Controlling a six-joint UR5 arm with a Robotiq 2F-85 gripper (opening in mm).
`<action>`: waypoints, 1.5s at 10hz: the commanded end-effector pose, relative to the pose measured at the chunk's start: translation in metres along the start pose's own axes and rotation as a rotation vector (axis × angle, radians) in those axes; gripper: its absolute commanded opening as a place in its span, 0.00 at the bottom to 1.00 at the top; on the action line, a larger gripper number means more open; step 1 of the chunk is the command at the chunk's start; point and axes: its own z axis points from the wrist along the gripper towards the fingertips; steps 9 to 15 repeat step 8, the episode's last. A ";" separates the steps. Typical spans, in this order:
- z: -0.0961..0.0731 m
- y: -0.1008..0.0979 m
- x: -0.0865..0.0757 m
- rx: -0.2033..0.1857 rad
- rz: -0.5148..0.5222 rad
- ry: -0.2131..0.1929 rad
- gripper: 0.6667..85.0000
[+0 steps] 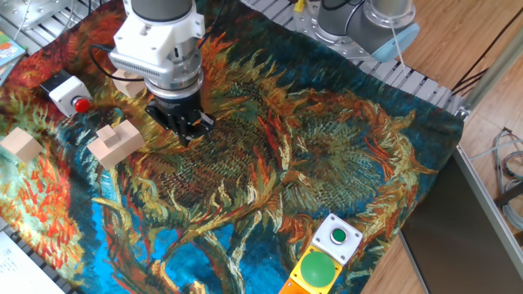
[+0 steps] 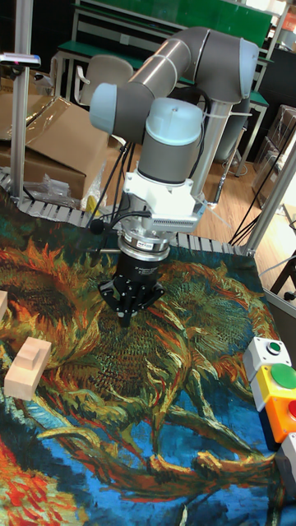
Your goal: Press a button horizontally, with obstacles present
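The red button (image 1: 81, 104) faces sideways on its small white box (image 1: 64, 88) at the far left of the cloth. My gripper (image 1: 189, 133) hangs point-down over the cloth, well to the right of the button and touching nothing. In the tall fixed view the gripper (image 2: 123, 317) tapers to one tip with its fingers together and nothing between them. The obstacles are pale wood. A notched block (image 1: 116, 142) lies between the button and the gripper. One cube (image 1: 20, 144) sits at the left edge. Another cube (image 1: 120, 82) is partly hidden behind the wrist.
A white box with a green button (image 1: 338, 238) and a green dome on a yellow box (image 1: 317, 269) stand at the cloth's near right edge. The patterned cloth (image 1: 327, 147) covers the table. Metal rollers (image 1: 409, 77) run along the far edge.
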 end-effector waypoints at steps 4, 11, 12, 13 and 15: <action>-0.003 0.008 0.001 -0.031 -0.003 0.006 0.01; -0.005 0.010 -0.003 -0.030 0.005 0.008 0.01; -0.005 0.010 -0.003 -0.030 0.005 0.008 0.01; -0.005 0.010 -0.003 -0.030 0.005 0.008 0.01; -0.005 0.010 -0.003 -0.030 0.005 0.008 0.01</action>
